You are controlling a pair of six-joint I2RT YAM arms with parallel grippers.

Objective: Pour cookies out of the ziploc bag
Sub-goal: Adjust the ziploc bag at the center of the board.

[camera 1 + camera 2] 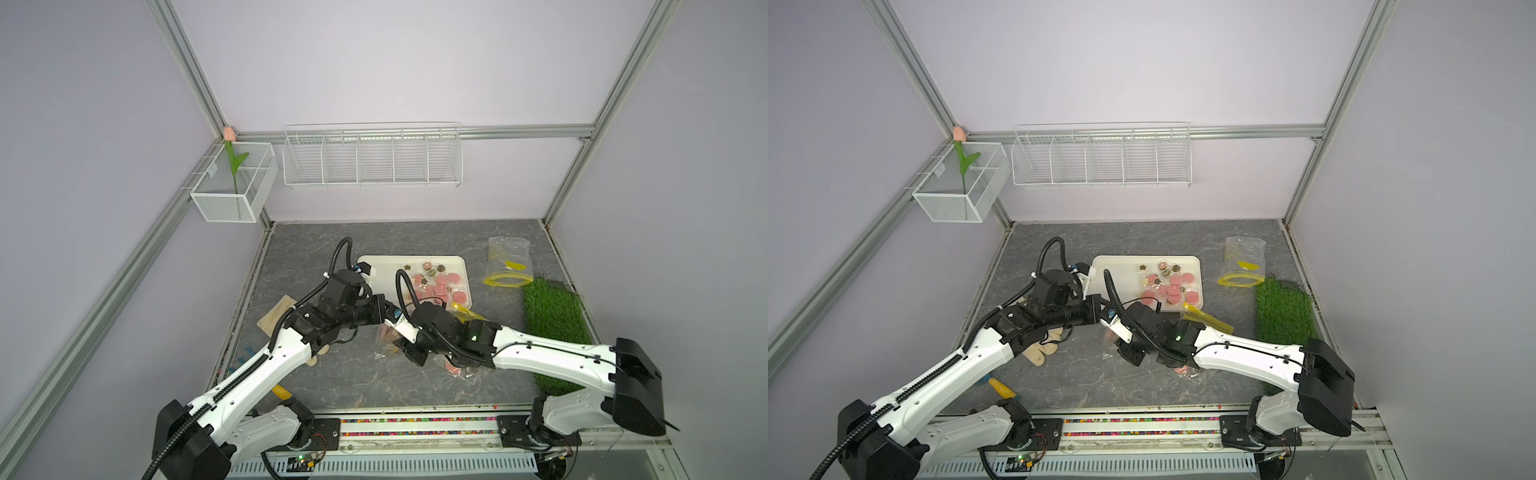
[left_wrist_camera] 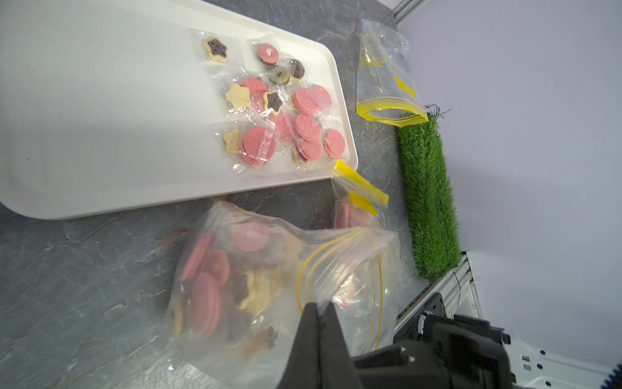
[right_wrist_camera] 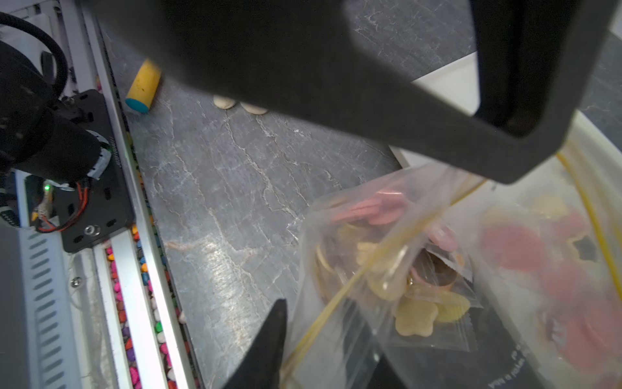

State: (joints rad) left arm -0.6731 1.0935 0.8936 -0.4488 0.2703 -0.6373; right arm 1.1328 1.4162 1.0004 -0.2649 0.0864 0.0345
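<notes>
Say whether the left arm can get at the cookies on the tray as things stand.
Not freely, probably: the left gripper is shut on the ziploc bag, though the cookies on the tray lie uncovered.

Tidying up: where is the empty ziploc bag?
In both top views the empty ziploc bag lies at the table's far right, between the white tray and the grass mat's far end.

- Top views: stereo pair, high over the robot base, looking down/fwd at whole table [image 1: 353, 374]; far, near-identical.
- L wrist cam: close, low; shows tray [image 2: 101, 118] + ziploc bag [image 2: 269, 269].
- R wrist cam: v. close on same bag, facing base rail [image 3: 129, 269].
</notes>
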